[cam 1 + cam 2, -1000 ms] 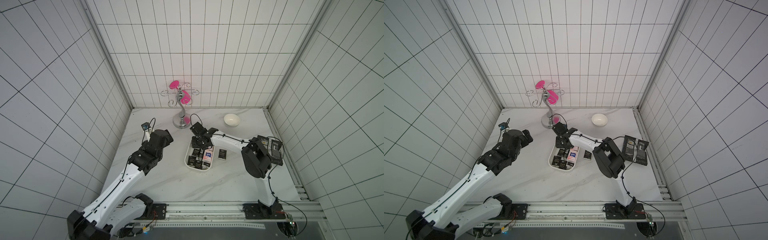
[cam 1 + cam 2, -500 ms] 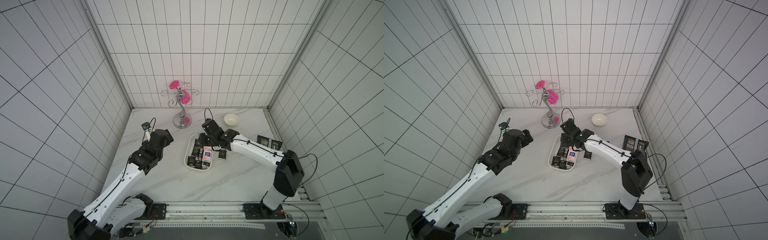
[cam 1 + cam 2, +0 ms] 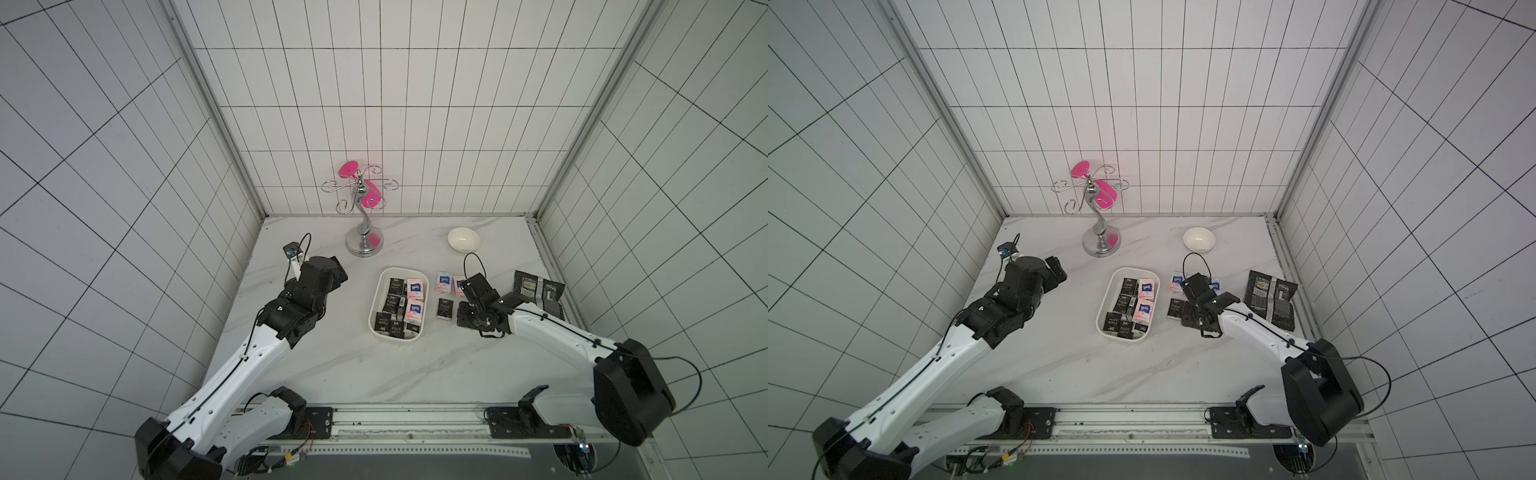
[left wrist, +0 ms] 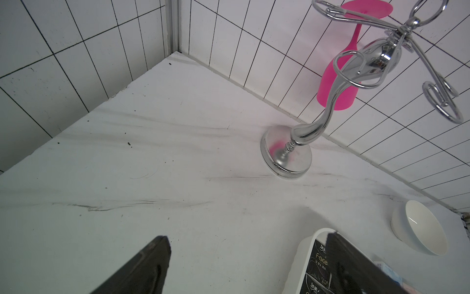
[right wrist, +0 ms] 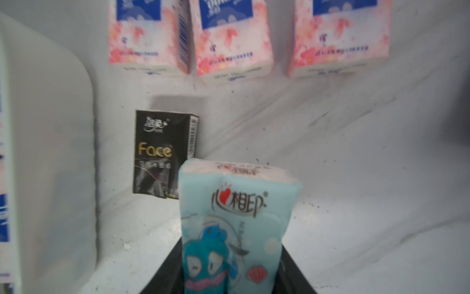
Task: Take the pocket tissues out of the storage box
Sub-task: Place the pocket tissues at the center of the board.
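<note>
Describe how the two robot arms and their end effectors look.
The left arm and right arm have white links, black joints and thin black cables along them. The left end effector and right end effector have flat black fingers. I see no readable markings on the arms.

We see bright, even light and faint shadows on the tabletop (image 3: pixel 332 365); tiles stretch toward both top views' edges. The right wrist view blurs teal pack (image 5: pixel 236 224) and storage box (image 5: pixel 50 152).

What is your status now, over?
Left gripper open, empty. Right gripper holding teal pack, outside storage box. More packs inside. Nothing in the way.
</note>
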{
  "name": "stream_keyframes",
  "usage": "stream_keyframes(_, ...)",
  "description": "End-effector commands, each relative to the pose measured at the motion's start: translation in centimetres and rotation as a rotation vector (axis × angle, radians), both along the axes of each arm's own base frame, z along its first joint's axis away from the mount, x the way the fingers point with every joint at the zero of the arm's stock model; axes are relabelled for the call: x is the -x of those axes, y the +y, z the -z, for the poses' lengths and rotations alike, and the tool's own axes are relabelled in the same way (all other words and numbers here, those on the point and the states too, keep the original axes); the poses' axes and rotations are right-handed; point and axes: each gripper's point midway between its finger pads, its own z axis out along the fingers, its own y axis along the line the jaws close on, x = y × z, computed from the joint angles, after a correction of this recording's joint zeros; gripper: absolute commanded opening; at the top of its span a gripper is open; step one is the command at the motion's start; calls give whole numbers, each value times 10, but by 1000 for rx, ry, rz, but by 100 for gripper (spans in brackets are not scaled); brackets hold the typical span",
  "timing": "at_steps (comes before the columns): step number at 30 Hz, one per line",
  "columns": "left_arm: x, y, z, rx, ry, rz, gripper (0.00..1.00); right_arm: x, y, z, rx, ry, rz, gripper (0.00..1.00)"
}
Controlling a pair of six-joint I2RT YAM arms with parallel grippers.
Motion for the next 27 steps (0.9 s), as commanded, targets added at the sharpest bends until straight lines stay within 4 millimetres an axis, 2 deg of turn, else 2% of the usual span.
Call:
stream_keyframes(1, -4, -5, -11, 14, -27, 9, 98, -7, -6, 10, 53, -2, -10, 46)
stream_keyframes(10, -5, -3, -8, -3, -22, 2, 98, -25, -2, 27, 114, 30, -47, 47)
stream_keyframes(16, -4, 0, -10, -8, -29, -6, 98, -37, -2, 23, 107, 26, -44, 50)
stream_keyframes(27, -3, 0, -11, -5, -30, -7, 98, -41, 0, 33, 109, 70, -69, 52)
